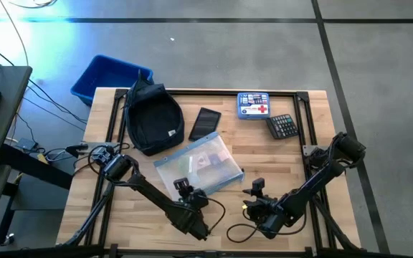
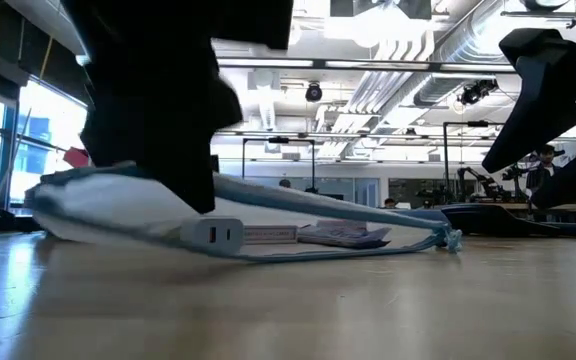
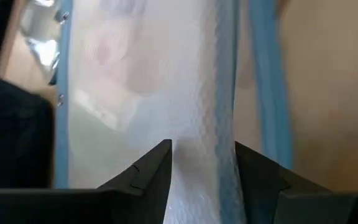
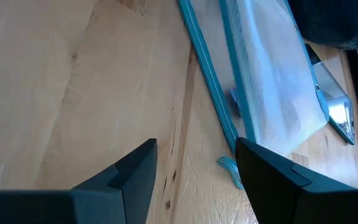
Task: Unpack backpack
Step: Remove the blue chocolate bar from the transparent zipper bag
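The left gripper [image 1: 185,188], fingers spread over the clear zip pouch [image 1: 199,166], leaves pouch, black case [image 1: 205,122], first-aid box [image 1: 253,104] and calculator [image 1: 282,126] lying outside the backpack [image 1: 151,117], any remaining contents unseen

Matt fabric backpack [image 1: 151,119], glossy clear plastic pouch [image 1: 199,166], smooth wooden table [image 1: 278,161].
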Controlling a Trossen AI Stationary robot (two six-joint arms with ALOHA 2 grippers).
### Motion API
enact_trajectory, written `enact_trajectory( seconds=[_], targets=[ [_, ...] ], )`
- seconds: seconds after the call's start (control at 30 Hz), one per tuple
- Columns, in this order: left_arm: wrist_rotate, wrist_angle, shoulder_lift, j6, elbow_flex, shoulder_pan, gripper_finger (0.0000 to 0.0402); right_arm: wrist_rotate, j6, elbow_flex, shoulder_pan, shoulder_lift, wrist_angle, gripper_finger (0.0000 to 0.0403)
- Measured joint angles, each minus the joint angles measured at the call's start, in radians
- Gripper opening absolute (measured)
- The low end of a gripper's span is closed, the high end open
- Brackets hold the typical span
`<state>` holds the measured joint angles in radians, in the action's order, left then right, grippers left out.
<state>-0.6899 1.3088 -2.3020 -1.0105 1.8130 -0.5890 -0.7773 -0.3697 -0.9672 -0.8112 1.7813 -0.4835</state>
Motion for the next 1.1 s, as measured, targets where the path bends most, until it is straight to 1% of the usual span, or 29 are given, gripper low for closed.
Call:
enact_trajectory(
  seconds=[0.07,0.13,0.17,0.27,0.3,0.37,0.4,0.47,0.5,0.63,0.73,0.8,0.9,1.1],
  targets=[
    [-0.001,0.025,0.000,-0.027,-0.008,0.010,0.0128,-0.001,-0.007,0.000,0.000,0.000,0.000,0.0200],
    [-0.023,0.041,0.000,-0.052,-0.016,0.017,0.0111,0.002,-0.015,0.000,0.000,0.000,0.001,0.0200],
    [-0.051,0.044,0.000,-0.061,-0.017,0.020,0.0094,0.008,-0.016,0.000,0.000,0.000,0.006,0.0200],
    [-0.146,0.033,0.000,-0.079,-0.001,0.017,0.0024,0.011,0.015,0.003,0.000,0.005,0.055,0.0200],
    [-0.165,0.030,0.000,-0.079,0.015,0.015,0.0013,0.011,0.041,0.012,0.002,0.006,0.100,0.0200],
    [-0.206,0.019,0.000,-0.080,0.049,0.009,0.0013,0.022,0.115,0.058,0.012,0.007,0.247,0.0200],
    [-0.230,0.010,0.000,-0.079,0.063,0.004,0.0013,0.044,0.157,0.088,0.024,0.008,0.331,0.0200],
    [-0.266,-0.005,0.000,-0.061,0.091,-0.009,0.0006,0.107,0.218,0.120,0.060,0.009,0.423,0.0199],
    [-0.278,-0.019,0.000,-0.047,0.100,-0.015,0.0003,0.109,0.223,0.128,0.081,0.009,0.447,0.0199],
    [-0.299,-0.074,0.000,-0.016,0.105,-0.028,0.0004,0.110,0.175,0.121,0.169,0.009,0.450,0.0190],
    [-0.299,-0.089,0.000,0.001,0.105,-0.027,0.0002,0.135,0.116,0.112,0.242,0.009,0.459,0.0178],
    [-0.296,-0.091,0.000,0.002,0.105,-0.026,0.0001,0.177,0.051,0.112,0.299,0.009,0.433,0.0169],
    [-0.295,-0.091,0.000,0.002,0.105,-0.025,0.0001,0.271,-0.016,0.112,0.372,0.011,0.371,0.0156],
    [-0.290,-0.100,0.000,0.010,0.099,-0.025,0.0000,0.325,-0.043,0.106,0.452,0.063,0.365,0.0144]
  ],
)
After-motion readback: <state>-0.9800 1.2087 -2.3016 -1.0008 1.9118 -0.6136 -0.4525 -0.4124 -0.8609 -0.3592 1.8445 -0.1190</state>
